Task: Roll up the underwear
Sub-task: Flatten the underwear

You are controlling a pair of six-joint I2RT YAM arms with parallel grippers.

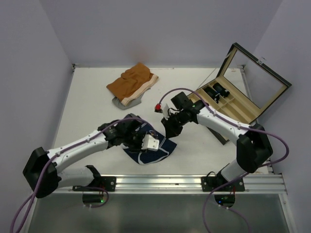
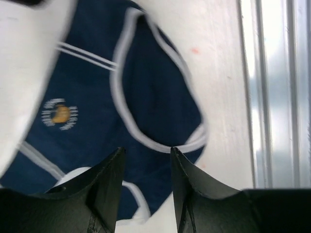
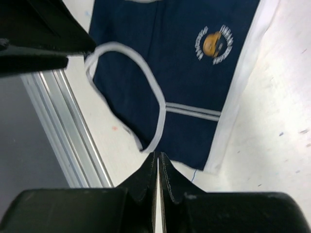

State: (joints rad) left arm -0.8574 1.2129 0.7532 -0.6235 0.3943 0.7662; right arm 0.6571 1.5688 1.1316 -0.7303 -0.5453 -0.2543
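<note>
Left gripper (image 2: 146,158) gaped empty over the underwear (image 1: 164,144); right gripper (image 3: 158,160) sat closed, holding nothing. A one-sided grab could skew the roll.

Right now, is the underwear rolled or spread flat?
Spread out, not rolled: both wrist views show the underwear lying flat and open, no rolled edge.

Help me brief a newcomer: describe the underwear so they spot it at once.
On the white table, look near the front edge, just behind the metal rail. The underwear lies there: small navy briefs with white trim and a small orange emblem, unlike the larger orange shorts and grey garment farther back.
</note>
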